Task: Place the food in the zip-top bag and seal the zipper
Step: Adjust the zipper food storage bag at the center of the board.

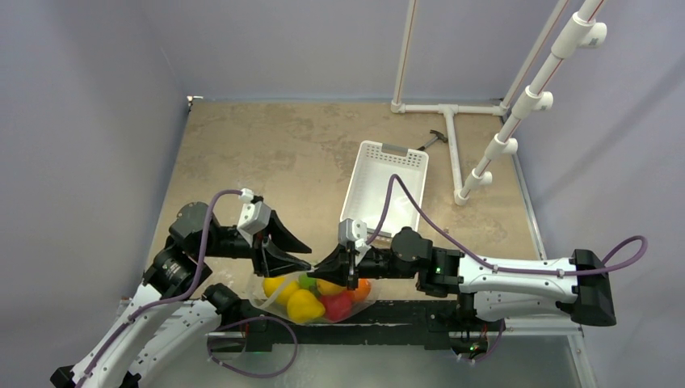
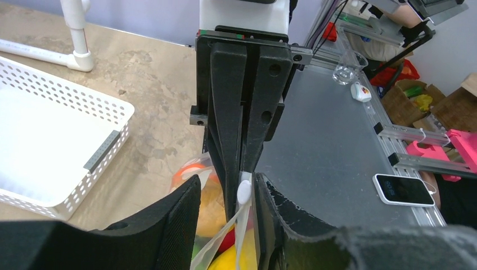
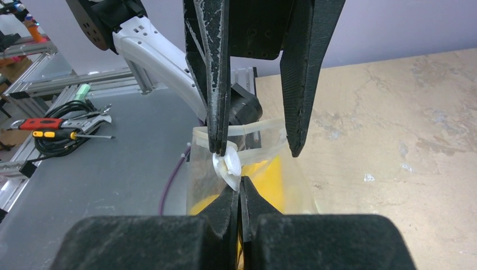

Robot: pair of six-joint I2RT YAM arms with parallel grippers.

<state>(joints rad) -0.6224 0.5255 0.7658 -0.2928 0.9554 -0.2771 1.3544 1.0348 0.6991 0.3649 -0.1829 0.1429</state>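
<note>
The zip-top bag (image 1: 279, 297) lies at the table's near edge with the food inside: some yellow pieces (image 1: 303, 305), a red one (image 1: 338, 305), an orange one (image 1: 361, 289) and a green one (image 1: 307, 280). My right gripper (image 1: 317, 267) is shut on the bag's top edge, just below the zipper's white slider (image 3: 228, 163). My left gripper (image 1: 310, 257) is open, its two fingers either side of the slider (image 2: 243, 191) and the bag's mouth. The right wrist view shows the left fingers (image 3: 301, 73) apart above my shut right gripper (image 3: 242, 194).
A white slotted basket (image 1: 361, 174) stands behind the grippers, also in the left wrist view (image 2: 84, 98). A white pipe frame (image 1: 448, 137) and a small tool (image 1: 434, 141) are at the back right. A phone (image 2: 404, 189) lies on the grey bench.
</note>
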